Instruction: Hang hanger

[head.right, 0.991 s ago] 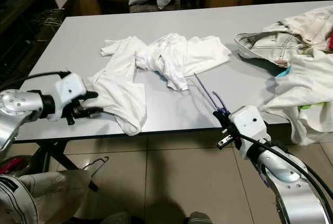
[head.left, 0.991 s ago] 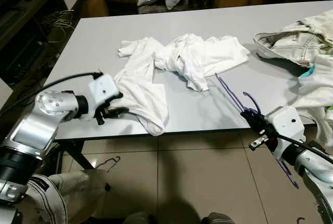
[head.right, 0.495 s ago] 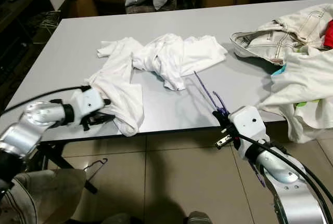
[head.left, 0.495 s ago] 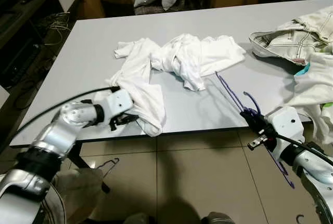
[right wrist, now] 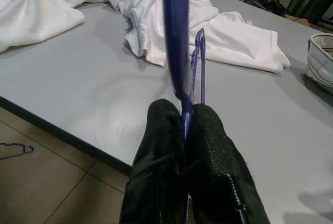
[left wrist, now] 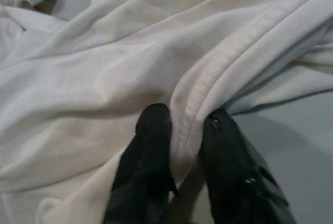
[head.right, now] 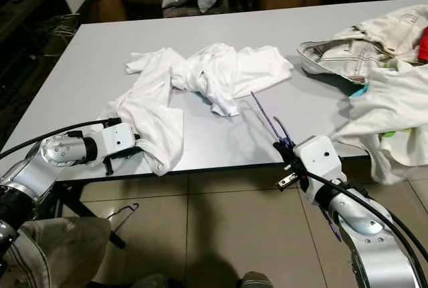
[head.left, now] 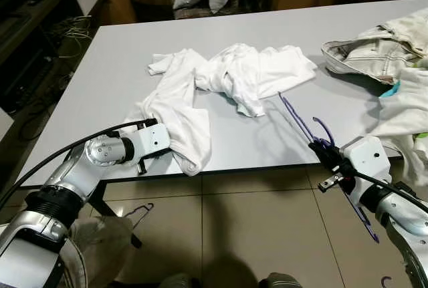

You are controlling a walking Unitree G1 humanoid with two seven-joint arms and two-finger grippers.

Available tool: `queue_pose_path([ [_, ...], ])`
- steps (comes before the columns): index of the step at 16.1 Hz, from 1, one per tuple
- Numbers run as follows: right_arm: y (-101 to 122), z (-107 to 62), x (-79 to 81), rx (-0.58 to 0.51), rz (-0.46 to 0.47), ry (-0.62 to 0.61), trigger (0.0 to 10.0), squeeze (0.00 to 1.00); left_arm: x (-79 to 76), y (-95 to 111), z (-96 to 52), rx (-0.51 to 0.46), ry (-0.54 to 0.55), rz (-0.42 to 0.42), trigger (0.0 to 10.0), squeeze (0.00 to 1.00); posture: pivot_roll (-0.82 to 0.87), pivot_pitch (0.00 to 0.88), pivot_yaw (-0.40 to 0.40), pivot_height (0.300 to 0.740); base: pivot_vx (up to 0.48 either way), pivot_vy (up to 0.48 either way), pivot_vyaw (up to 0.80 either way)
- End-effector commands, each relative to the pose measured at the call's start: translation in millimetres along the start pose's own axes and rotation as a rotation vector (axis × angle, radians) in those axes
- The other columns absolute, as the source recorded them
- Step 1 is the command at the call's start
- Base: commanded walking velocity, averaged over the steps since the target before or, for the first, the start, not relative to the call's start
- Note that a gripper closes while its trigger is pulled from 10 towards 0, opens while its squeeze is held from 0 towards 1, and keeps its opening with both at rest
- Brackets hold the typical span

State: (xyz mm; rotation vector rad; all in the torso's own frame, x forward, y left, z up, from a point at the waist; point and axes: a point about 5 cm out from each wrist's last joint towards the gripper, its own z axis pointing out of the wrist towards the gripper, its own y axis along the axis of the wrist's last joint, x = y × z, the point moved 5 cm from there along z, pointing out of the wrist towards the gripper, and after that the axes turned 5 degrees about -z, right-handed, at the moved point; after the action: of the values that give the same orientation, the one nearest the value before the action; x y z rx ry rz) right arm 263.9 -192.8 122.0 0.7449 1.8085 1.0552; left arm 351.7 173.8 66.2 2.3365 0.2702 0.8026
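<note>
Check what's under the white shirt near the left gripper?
The white shirt lies bunched on the grey table, its near fold pinched by the left gripper. Anything beneath the cloth is covered. The right gripper holds the purple hanger apart from it.

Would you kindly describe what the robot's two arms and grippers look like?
Both arms are rounded silver-metal segments with round joints. Each wrist ends in a white boxy housing, trailing a black cable back along the arm. The left gripper and right gripper each have two long black fingers; the right fingers show a fine dotted texture.
</note>
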Motion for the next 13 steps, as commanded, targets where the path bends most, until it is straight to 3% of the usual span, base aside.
queue_pose_path([
  [1, -3.7, 1.3, 2.8, 0.022, 0.007, 0.018, 10.0, 0.0, 10.1, -0.5, -3.3, 0.005, 0.034, 0.028, 0.0, 0.0, -0.14, 0.0, 0.114, 0.74, 0.0, 0.0, 0.0],
  [8, -3.4, 2.4, 1.7, 0.021, 0.004, 0.017, 10.0, 0.0, 16.9, 9.4, -10.1, -0.048, 0.02, 0.051, 0.0, 0.0, -0.14, 0.0, 0.114, 0.74, 0.0, 0.0, 0.0],
  [9, -4.2, 0.9, 0.8, 0.023, 0.005, 0.012, 10.0, 0.0, 21.5, 13.3, -16.5, -0.049, 0.004, 0.075, 0.0, 0.0, -0.14, 0.0, 0.116, 0.74, 0.0, 0.0, 0.0],
  [11, -5.0, 0.0, -0.2, 0.025, 0.004, 0.009, 10.0, 0.0, 35.3, 22.8, -23.9, -0.058, 0.036, 0.117, 0.0, 0.0, -0.14, 0.0, 0.114, 0.74, 0.0, 0.0, 0.0],
  [12, -5.1, 0.3, -1.4, 0.025, 0.004, 0.005, 10.0, 0.0, 67.1, 53.5, -33.6, -0.154, 0.17, 0.116, 0.0, 0.0, -0.14, 0.0, 0.113, 0.74, 0.0, 0.0, 0.0],
  [13, -5.0, 0.7, -1.8, 0.025, 0.003, 0.005, 10.0, 0.0, 80.3, 69.4, -38.6, -0.206, 0.227, 0.112, 0.0, 0.0, -0.14, 0.0, 0.111, 0.74, 0.0, 0.0, 0.0],
])
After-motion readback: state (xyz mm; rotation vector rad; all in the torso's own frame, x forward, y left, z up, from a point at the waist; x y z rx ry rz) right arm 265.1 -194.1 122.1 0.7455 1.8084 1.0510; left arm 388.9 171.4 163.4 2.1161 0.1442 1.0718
